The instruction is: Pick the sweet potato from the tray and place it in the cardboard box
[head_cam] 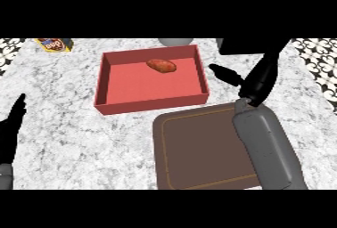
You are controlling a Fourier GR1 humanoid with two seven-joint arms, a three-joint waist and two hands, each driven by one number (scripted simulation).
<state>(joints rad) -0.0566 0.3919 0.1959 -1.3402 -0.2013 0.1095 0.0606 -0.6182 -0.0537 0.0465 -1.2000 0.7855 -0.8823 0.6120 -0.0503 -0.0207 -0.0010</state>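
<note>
The sweet potato (161, 65), orange-brown and oval, lies inside the red box (109, 80) near its far wall. The brown tray (197, 151) sits in front of the box with nothing visible on its bare surface. My right hand (260, 73) is raised to the right of the box, fingers straight and apart from the sweet potato; its thumb (223, 71) points toward the box's right wall. The right forearm (266, 147) crosses the tray's right side. At the left edge my left hand (12, 120) rests open, fingers up.
A small brown packet (55, 44) lies at the far left of the marble counter. A grey round object (172, 42) shows just behind the box. Patterned tiles (316, 58) border the counter at both far corners.
</note>
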